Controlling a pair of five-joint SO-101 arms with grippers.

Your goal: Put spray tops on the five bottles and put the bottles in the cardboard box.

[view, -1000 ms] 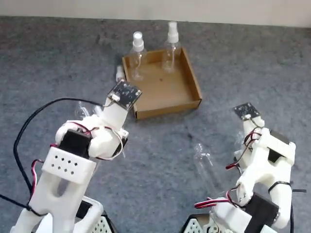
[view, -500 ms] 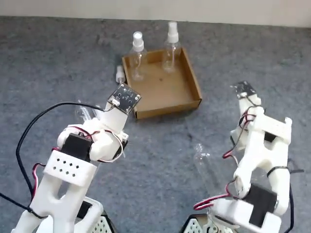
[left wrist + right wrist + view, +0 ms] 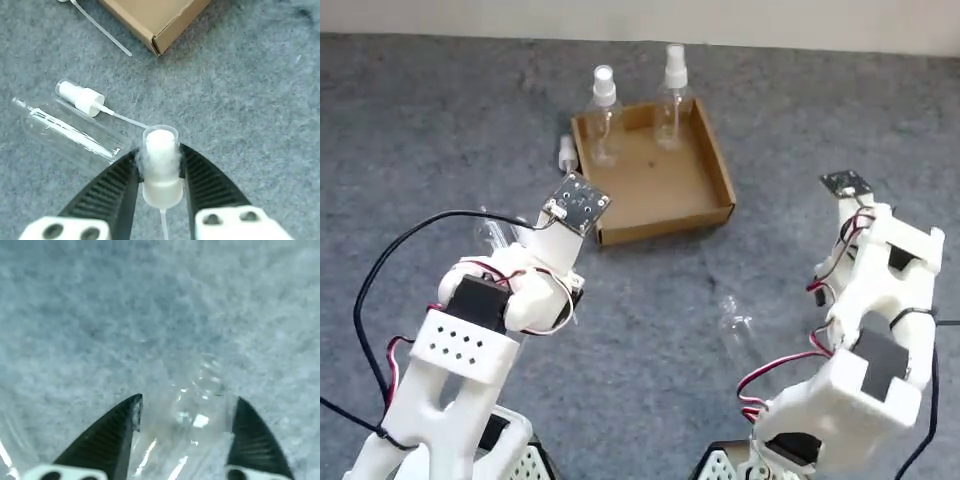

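One uncapped bottle (image 3: pixel 738 330) lies on its side on the grey carpet (image 3: pixel 420 110), closest to the arm bases, with its neck pointing away from them. The right gripper (image 3: pixel 187 401) is down over another bare bottle, to the right of it, with its jaws spread, one on each side of the clear body. Whether they touch the plastic cannot be told.

The left gripper (image 3: pixel 160 152) pinches a white spray top (image 3: pixel 161 187) between its black jaws. The capped end points out past the tips and the thin dip tube runs back toward the wrist. Just beyond this gripper a third bare bottle (image 3: pixel 67 131) lies flat on the carpet. A loose spray top (image 3: pixel 81 97) lies just beside it, its tube reaching toward the held one.

Farther out sits the cardboard box (image 3: pixel 715 170), a shallow tray open at the top. Two bottles stand upright in it along the far wall, each fitted with a spray top. In the high view the left bottle (image 3: pixel 604 125) is in the far left corner and the right bottle (image 3: pixel 670 100) is nearer the far right corner. Outside the box, near that left corner, another spray top (image 3: pixel 565 153) lies on the carpet.
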